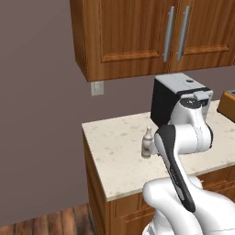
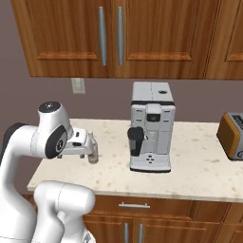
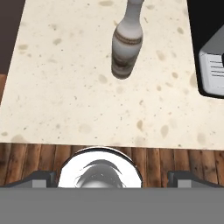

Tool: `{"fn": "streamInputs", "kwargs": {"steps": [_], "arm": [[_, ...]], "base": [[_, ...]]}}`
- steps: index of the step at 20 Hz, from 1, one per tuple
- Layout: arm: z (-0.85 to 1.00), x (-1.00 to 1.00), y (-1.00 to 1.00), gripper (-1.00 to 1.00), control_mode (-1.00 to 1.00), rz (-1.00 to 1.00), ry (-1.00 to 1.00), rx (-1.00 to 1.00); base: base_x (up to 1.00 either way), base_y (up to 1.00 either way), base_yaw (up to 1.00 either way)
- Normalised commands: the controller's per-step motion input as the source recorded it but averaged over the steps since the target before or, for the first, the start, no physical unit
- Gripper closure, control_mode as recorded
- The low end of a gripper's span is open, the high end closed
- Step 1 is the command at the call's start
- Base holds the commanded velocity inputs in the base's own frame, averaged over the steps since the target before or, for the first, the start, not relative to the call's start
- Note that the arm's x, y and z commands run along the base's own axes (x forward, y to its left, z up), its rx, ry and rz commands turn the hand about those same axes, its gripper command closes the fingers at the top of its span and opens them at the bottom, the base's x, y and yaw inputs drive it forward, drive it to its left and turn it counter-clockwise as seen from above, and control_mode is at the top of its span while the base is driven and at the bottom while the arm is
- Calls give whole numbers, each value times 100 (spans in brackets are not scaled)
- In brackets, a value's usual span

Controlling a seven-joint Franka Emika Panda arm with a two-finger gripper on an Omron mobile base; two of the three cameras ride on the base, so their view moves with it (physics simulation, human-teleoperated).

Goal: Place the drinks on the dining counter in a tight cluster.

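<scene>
The bottle (image 3: 127, 43) is seen upright on the counter (image 3: 65, 96), ahead of the wide-apart, empty jaws, centred between them.

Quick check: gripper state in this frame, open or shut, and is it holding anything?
Gripper: open, jaws wide apart, holding nothing. The slim brownish bottle stands upright on the speckled counter ahead of it, untouched.

I see open counter (image 3: 65, 87) left of the slim bottle (image 3: 124, 48), while the coffee machine (image 3: 210, 52) stands well off to its right.
</scene>
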Motion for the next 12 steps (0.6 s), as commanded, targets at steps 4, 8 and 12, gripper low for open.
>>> {"fn": "streamInputs", "kwargs": {"steps": [4,8,12], "arm": [[0,0,0,-100,100,0,0,0],[0,0,0,-100,100,0,0,0],[0,-2,-2,-100,-100,12,-2,2]], "base": [[0,0,0],[0,0,7],[0,0,0]]}}
